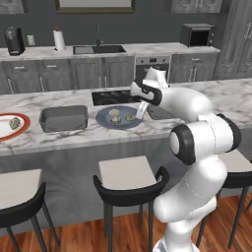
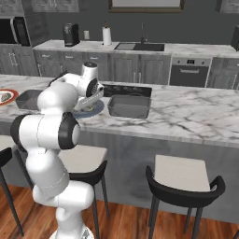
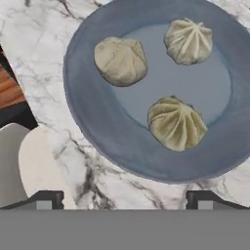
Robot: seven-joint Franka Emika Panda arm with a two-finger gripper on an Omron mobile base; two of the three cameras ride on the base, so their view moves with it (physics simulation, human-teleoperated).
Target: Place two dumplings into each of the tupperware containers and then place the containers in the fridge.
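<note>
A round blue-grey plate [image 3: 93, 127] on the marble island carries three pale dumplings [image 3: 120, 61] [image 3: 189, 41] [image 3: 176, 123]. My gripper [image 3: 125, 201] hangs open just above the plate's near rim, with nothing between its fingertips [image 3: 49, 199]. From the base, the gripper [image 1: 142, 111] stands over the right side of that plate [image 1: 106, 119]. One grey tupperware container [image 1: 63, 118] sits left of the plate. The other container [image 2: 129, 106] sits on the plate's right, beyond my arm. A further dumpling [image 1: 15, 123] lies on the red-rimmed plate [image 1: 23, 129]. The fridge is out of view.
A black cooktop [image 1: 110, 97] is set into the island behind the blue plate. Stools [image 1: 129, 182] stand along the island's near edge below my arm. The back counter holds a sink [image 1: 98, 49], a paper towel roll [image 1: 59, 39] and a microwave [image 1: 197, 34].
</note>
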